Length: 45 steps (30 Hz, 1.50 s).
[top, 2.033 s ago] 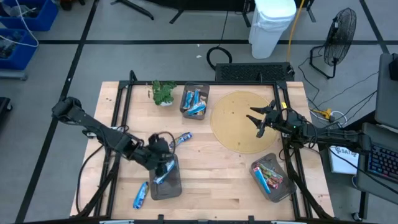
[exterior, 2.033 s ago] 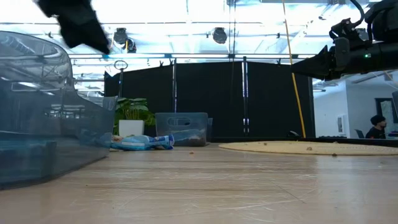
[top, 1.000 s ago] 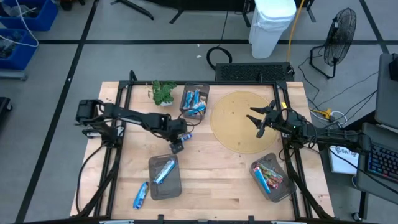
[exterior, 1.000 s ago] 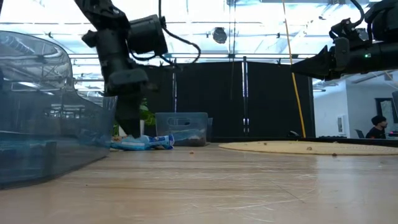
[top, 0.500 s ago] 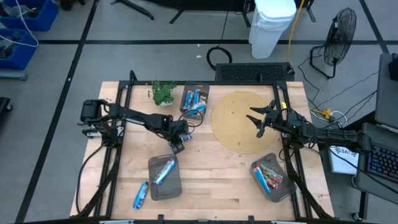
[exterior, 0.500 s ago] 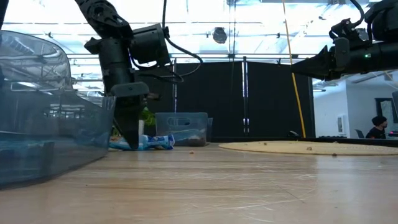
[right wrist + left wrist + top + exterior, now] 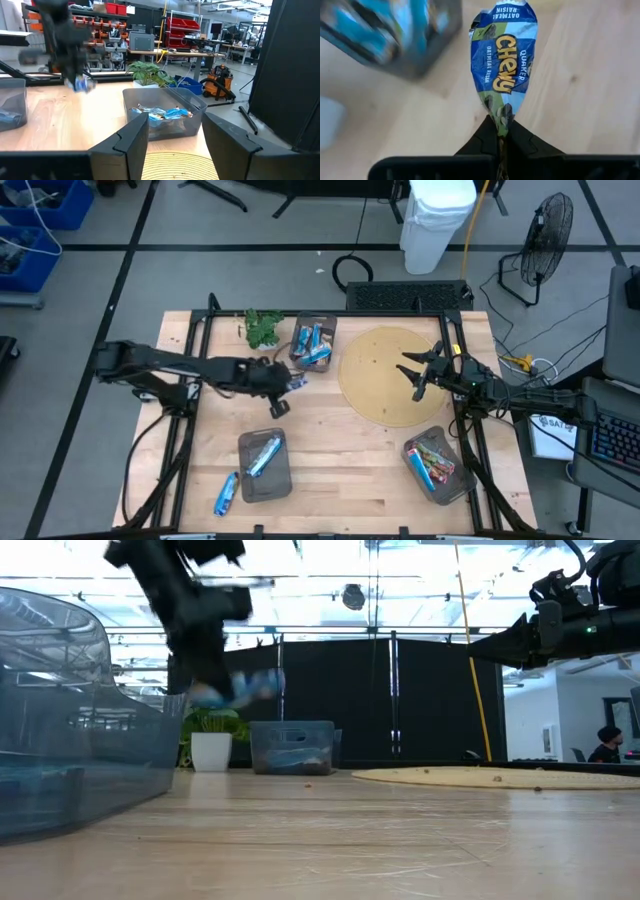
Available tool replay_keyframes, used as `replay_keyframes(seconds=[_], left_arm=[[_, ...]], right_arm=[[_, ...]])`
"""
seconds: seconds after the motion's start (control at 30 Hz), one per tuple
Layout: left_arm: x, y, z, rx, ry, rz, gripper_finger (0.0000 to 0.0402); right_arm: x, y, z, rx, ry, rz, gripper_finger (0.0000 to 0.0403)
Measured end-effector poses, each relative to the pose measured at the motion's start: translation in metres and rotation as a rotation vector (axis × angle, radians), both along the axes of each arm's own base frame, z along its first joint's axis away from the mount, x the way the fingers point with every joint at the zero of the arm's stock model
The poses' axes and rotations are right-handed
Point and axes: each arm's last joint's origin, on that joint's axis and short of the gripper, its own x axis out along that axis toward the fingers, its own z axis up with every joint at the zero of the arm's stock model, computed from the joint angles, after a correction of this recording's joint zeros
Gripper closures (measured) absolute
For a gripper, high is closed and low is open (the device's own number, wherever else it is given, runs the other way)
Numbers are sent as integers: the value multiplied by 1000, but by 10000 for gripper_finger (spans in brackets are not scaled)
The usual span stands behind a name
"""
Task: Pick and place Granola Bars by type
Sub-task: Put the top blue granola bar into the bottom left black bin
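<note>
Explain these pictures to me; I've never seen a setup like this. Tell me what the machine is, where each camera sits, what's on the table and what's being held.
This is a two-armed robot at a wooden table. One camera looks straight down, one sits at table height, and one rides on each wrist. The left gripper is shut on a blue granola bar, lifted off the table near the far bin, which holds more blue bars. The right gripper hangs open over a round mat, waiting. A near bin holds one blue bar, with one loose bar lying beside it. A third bin, near the right arm, holds reddish and other bars. A small potted plant stands at the far edge.
</note>
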Motion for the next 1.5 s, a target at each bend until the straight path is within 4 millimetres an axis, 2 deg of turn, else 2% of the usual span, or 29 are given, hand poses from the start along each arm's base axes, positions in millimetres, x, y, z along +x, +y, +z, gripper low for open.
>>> replay_keyframes(seconds=[0.27,0.37,0.47,0.77,1.0,1.17,1.5], left_arm=[[-48,-37,70,75,-308,-70,391],[-66,-53,86,42,-410,-92,391],[-79,-70,93,-43,-468,-96,392],[-90,-114,78,-354,-378,3,392],[-88,-145,56,-462,-277,95,392],[-83,-157,42,-496,-215,152,392],[-72,-166,21,-501,-131,207,392]], right_arm=[[0,0,0,0,1,0,225],[0,0,0,0,1,0,223],[0,0,0,0,1,0,223],[0,0,0,0,1,0,223],[0,0,0,0,1,0,226],[0,0,0,0,0,0,223],[0,0,0,0,1,0,226]])
